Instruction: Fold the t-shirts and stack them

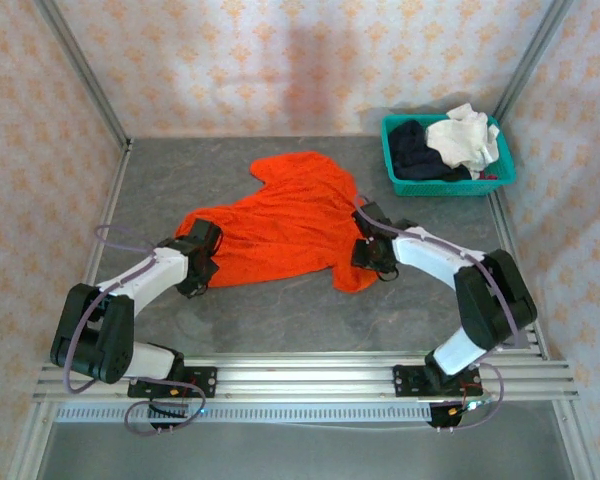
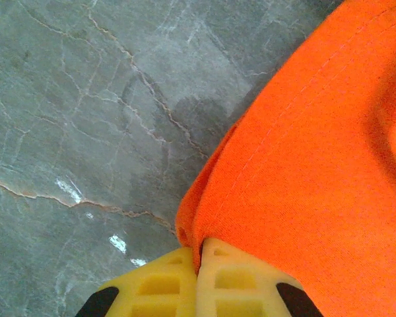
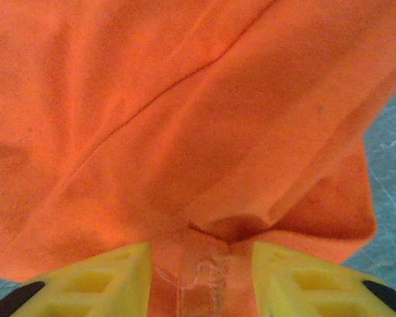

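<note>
- Overhead, the orange t-shirt [image 1: 285, 225] lies spread and rumpled across the middle of the grey marbled counter [image 1: 280, 310]. One lobe reaches toward the upper centre of the frame.
- The left pincer [image 1: 208, 243] sits at the shirt's left edge and the right pincer [image 1: 365, 245] at its lower right edge, each low against the cloth.
- A teal mesh basket [image 1: 450, 185] stands in the upper right, well apart from the orange shirt. It holds a crumpled white garment [image 1: 465, 140] beside a dark navy garment [image 1: 415, 145].
- From the left wrist, the left pincer [image 2: 198, 254] is clamped tight, its yellow fingers [image 2: 152, 287] pressed together on the hemmed edge of the orange t-shirt [image 2: 317, 165]. The shirt covers the right half of the frame and the bare counter [image 2: 86, 99] the left.
- From the right wrist, the right pincer [image 3: 198, 254] has its yellow fingers [image 3: 105, 277] set apart with a bunched fold of the orange t-shirt [image 3: 185, 99] between them. Whether they already press on the fold, I cannot tell. A sliver of counter [image 3: 389, 152] shows at the right edge.
</note>
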